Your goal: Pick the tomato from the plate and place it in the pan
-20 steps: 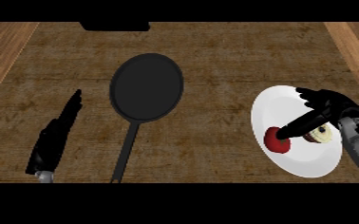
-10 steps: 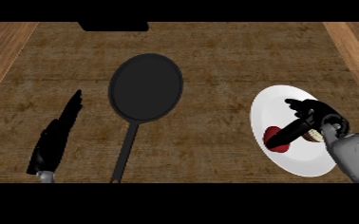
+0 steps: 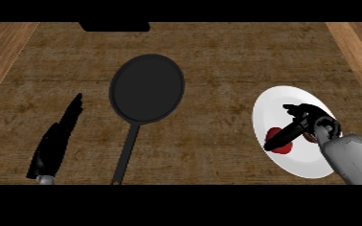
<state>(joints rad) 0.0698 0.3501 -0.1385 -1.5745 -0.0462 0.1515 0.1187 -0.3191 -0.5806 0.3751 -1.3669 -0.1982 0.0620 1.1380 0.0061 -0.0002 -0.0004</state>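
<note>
The red tomato (image 3: 280,142) lies on the left part of the white plate (image 3: 283,98) at the right of the counter. My right hand (image 3: 310,120) hangs over the plate, coming in from the lower right. Its thumb reaches down across the tomato and hides the tomato's middle. The fingers are spread above and are not closed round the tomato. The black pan (image 3: 147,88) sits at the counter's centre, its handle pointing towards me, with nothing in it. My left hand (image 3: 55,141) rests at the lower left with straight fingers, left of the pan's handle.
A dark block (image 3: 113,26) sits at the counter's far edge, above the pan. Lighter wooden borders (image 3: 348,38) run along the counter's left and right sides. Bare wood lies between the pan and the plate.
My right hand has come down and leftwards over the plate, and its thumb now lies across the tomato. The tomato, pan and left hand have not moved.
</note>
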